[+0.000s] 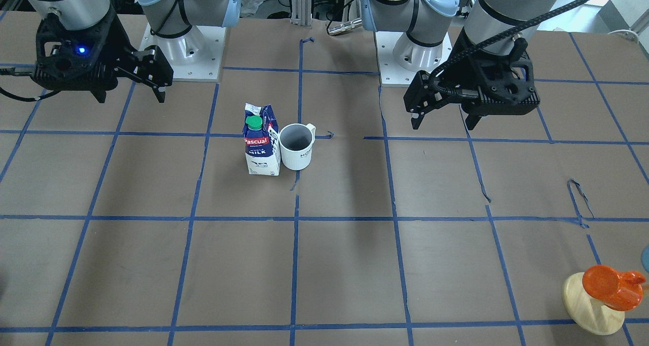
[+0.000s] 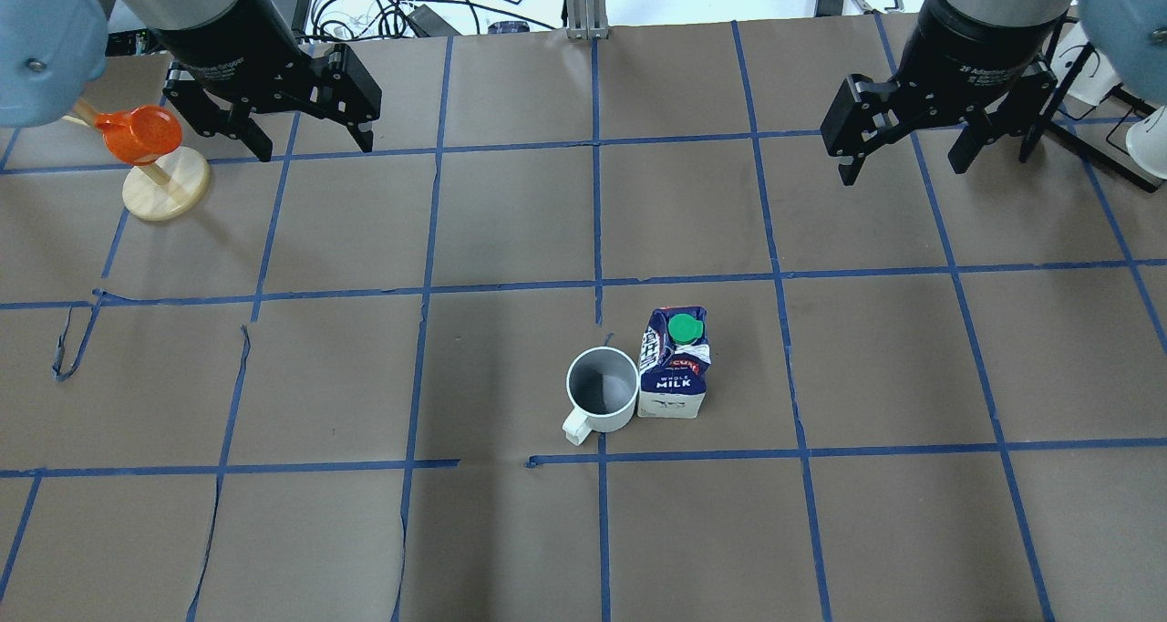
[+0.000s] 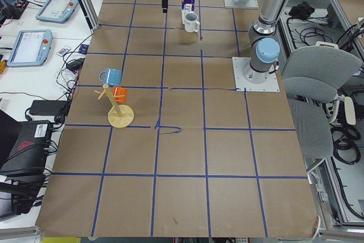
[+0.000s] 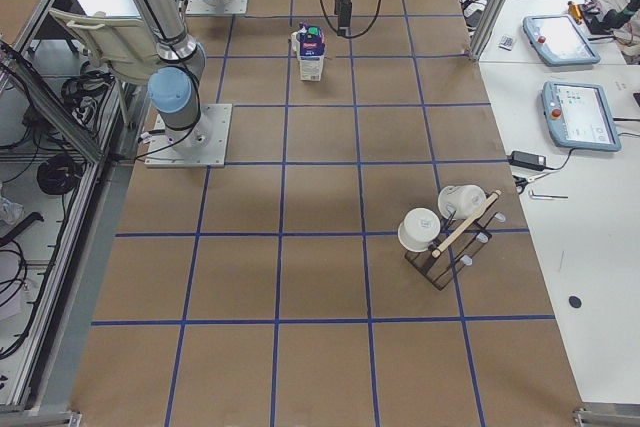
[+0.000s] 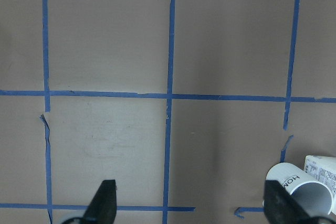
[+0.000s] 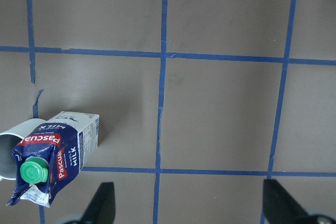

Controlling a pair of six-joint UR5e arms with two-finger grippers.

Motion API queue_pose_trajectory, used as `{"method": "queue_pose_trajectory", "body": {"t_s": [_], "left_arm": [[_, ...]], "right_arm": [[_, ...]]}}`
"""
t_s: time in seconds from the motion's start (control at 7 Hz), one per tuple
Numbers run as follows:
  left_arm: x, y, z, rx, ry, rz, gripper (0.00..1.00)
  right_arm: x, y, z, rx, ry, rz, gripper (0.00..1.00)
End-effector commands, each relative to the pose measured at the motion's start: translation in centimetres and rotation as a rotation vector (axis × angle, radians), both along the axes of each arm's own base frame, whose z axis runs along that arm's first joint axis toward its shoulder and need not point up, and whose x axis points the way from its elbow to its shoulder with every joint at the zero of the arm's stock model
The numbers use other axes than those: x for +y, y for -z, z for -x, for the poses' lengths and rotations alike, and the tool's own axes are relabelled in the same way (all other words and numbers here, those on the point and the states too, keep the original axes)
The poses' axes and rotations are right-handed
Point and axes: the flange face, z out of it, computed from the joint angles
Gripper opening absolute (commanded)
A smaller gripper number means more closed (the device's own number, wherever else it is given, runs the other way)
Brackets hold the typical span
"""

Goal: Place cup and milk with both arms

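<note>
Overhead view: my left gripper hung at the upper left of the frame, fingers spread wide and holding nothing. My right gripper hung at the upper right, equally wide and empty. Both were above the table, which was covered in brown paper with a blue tape grid.

The cup stood upright just below the frame's centre, handle toward the bottom edge. The milk stood upright on the cup's right side, the two touching or very nearly so, green cap on top. Both were well apart from either gripper. The stretch between each gripper and the pair showed as paper and tape.

Left wrist view: the cup's rim appeared at the lower right corner, just beside one of my fingertips in the frame. Right wrist view: the milk lay at the lower left, outside the span of my fingers.

Other items: an orange cup hung on a wooden stand just beside my left gripper, at the overhead frame's left edge. In the exterior left view a blue cup hung on that same stand. In the exterior right view a rack with white cups stood at centre right, well apart from the pair.
</note>
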Motion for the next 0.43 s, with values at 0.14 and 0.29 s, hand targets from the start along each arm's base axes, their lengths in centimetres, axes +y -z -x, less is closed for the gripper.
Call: {"method": "queue_pose_trajectory", "body": {"t_s": [0.14, 0.29], "left_arm": [[0.02, -0.03, 0.0, 0.0, 0.001, 0.0, 1.0], [0.08, -0.11, 0.0, 0.0, 0.001, 0.002, 1.0]], "right_arm": [[0.47, -0.7, -0.1, -0.005, -0.001, 0.013, 1.0], [0.57, -0.48, -0.11, -0.005, -0.001, 0.009, 1.0]]}}
